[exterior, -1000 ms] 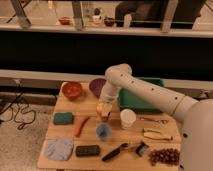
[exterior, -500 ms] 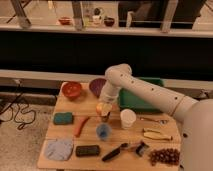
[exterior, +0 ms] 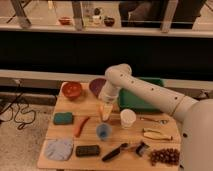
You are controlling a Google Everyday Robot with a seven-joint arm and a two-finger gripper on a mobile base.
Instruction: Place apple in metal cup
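My gripper (exterior: 105, 113) hangs down from the white arm (exterior: 134, 86) and is well above the table, just below the purple bowl (exterior: 97, 86) and above the small blue cup (exterior: 103, 131). A yellow-orange patch shows at the gripper's tip; it looks like the apple (exterior: 105, 115), but I cannot tell whether it is held. The metal cup is not in view; it may be hidden behind the gripper. The white paper cup (exterior: 128, 118) stands just right of the gripper.
On the wooden table (exterior: 95, 102): an orange-red bowl (exterior: 72, 90), a green bin (exterior: 145, 102) behind the arm, a carrot (exterior: 81, 126), a teal sponge (exterior: 63, 118), a grey-blue cloth (exterior: 60, 149), a dark block (exterior: 87, 150), a black-handled tool (exterior: 116, 151), grapes (exterior: 164, 156), a spoon (exterior: 152, 120).
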